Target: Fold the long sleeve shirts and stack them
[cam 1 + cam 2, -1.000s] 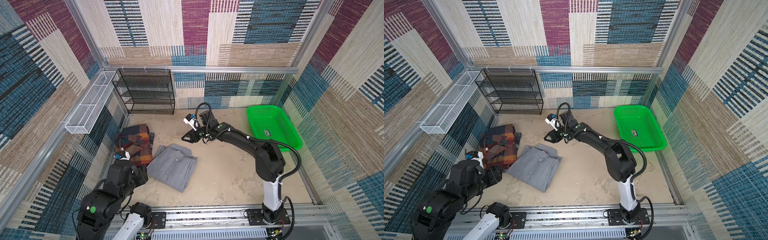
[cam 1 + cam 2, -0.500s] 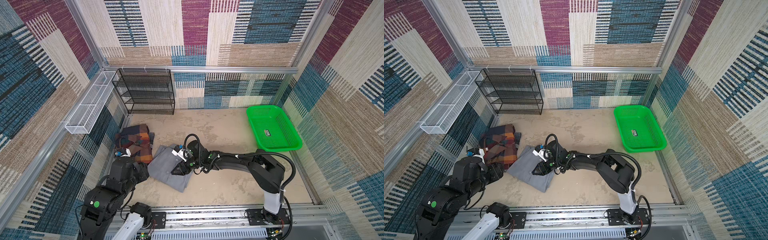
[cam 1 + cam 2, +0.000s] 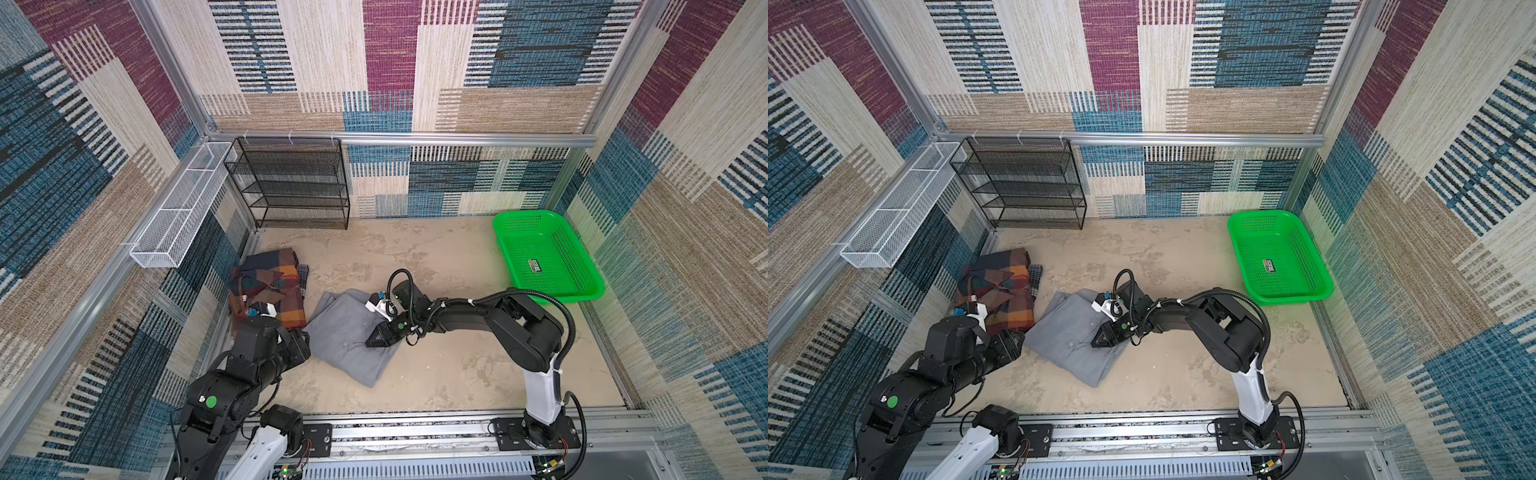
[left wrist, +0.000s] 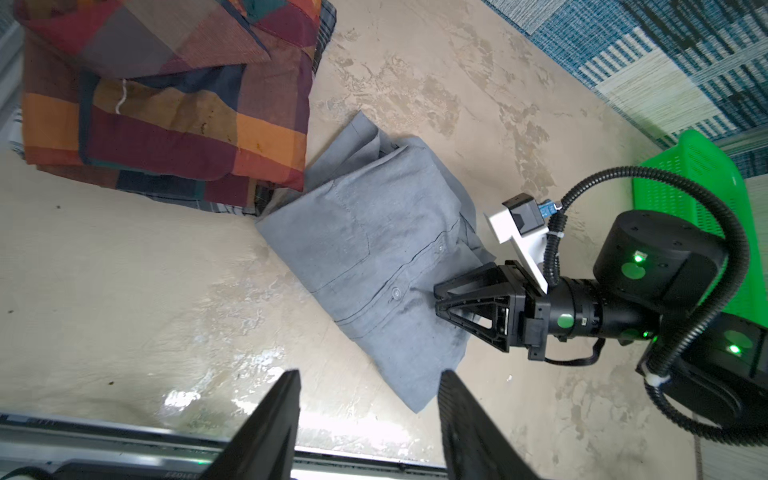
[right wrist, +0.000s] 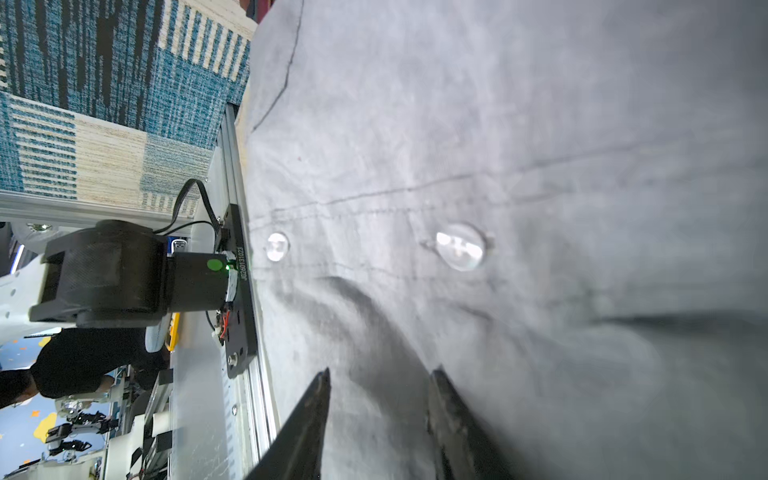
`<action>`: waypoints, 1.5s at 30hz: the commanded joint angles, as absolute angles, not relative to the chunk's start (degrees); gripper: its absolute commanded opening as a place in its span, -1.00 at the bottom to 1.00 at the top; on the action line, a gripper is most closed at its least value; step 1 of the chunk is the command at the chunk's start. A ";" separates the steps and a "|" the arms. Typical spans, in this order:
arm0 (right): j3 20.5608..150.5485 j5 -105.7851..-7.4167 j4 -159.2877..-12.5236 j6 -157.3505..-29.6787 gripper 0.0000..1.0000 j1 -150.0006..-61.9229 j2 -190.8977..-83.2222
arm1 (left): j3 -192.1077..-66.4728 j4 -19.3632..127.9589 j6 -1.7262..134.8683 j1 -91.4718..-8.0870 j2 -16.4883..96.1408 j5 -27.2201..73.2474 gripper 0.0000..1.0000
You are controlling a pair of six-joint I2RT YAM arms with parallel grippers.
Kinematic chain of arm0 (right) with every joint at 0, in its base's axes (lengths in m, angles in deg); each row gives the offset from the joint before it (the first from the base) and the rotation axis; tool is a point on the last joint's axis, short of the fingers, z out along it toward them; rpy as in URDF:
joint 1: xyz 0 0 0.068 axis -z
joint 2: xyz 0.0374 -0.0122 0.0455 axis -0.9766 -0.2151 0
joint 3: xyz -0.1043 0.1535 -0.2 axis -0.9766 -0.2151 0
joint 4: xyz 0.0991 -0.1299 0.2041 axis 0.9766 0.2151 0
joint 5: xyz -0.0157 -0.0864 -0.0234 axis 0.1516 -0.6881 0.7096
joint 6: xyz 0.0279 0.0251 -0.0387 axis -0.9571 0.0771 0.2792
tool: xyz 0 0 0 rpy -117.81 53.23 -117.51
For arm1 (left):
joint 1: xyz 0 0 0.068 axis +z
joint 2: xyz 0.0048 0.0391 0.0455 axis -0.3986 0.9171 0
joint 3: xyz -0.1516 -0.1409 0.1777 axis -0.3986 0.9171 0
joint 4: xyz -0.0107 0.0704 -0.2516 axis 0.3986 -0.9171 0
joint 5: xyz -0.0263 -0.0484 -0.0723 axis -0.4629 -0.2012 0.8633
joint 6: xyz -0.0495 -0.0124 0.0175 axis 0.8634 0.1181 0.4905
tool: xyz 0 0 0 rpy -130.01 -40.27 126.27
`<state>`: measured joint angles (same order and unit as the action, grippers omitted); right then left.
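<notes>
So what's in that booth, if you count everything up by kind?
Shirts: 2 (gray shirt, plaid shirt)
Baskets: 2 (green plastic basket, white wire basket)
Shelf racks: 1 (black mesh rack)
Robot arms: 2 (left arm, right arm)
Total: 7
A checked cloth edge beneath the plaid shirt is too hidden to count.

A green plastic basket [image 3: 555, 243] stands at the right side of the surface [image 3: 436, 262], close to the right wall, as both top views show. On its bottom there is a small sticker [image 3: 535, 266]. A black wire rack [image 3: 291, 183] with several shelves stands against the back wall, at the left. Just beside it, a long white mesh basket [image 3: 183, 208] is fixed on the left wall, above the surface. The surface is beige with darker stains. The walls [image 3: 390, 62] are covered with woven patches in blue, purple, beige and brown, framed by aluminium rails [image 3: 457, 139]. In the right wrist view a person [image 5: 83, 357] in dark clothes appears far behind, blurred.
</notes>
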<state>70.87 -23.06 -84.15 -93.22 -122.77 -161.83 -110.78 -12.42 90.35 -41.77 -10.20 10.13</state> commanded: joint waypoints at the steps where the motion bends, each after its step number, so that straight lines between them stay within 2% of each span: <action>1: 66.18 -25.60 -79.17 -88.68 -0.17 -121.84 -156.53 | -108.62 -6.68 92.61 -41.86 -11.33 15.35 0.13; 6: 62.10 -28.66 -75.35 -87.02 -0.13 -121.62 -144.35 | -102.69 0.09 96.14 -42.78 -13.26 20.37 0.13; 9: 60.87 -33.91 -73.57 -90.21 -0.06 -120.83 -137.92 | -101.58 1.65 95.47 -44.64 -12.34 18.98 0.14; 12: 57.59 -35.19 -76.04 -97.38 0.02 -120.65 -132.65 | -103.02 1.07 91.76 -45.24 -8.81 15.28 0.15; 14: 54.78 -32.23 -80.99 -104.12 0.02 -122.39 -131.09 | -105.02 0.50 89.48 -45.18 -5.80 12.30 0.15; 16: 53.77 -34.24 -84.25 -109.15 0.00 -126.51 -131.14 | -106.62 -0.01 87.66 -45.20 -3.21 8.93 0.16; 22: 50.41 -35.25 -94.33 -122.88 -0.05 -131.01 -138.65 | -112.12 -1.45 84.41 -45.20 2.52 2.48 0.17; 25: 52.70 -39.09 -92.68 -121.50 -0.04 -130.76 -142.48 | -112.77 -1.50 84.15 -45.20 3.31 1.95 0.17; 31: 53.93 -37.28 -93.41 -120.05 -0.06 -124.21 -147.95 | -109.86 -0.63 85.86 -45.19 2.38 3.87 0.17; 40: 51.99 -38.84 -87.99 -111.28 -0.10 -114.55 -143.81 | -106.09 0.96 88.93 -45.17 -0.26 7.05 0.16; 45: 51.81 -43.95 -84.69 -113.84 -0.12 -118.62 -133.35 | -107.92 -1.21 86.59 -45.17 -0.29 2.10 0.17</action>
<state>51.81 -40.46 -85.44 -113.40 -115.99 -138.14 -106.54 -0.90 87.66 -45.25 -0.32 5.74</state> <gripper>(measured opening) 0.438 0.581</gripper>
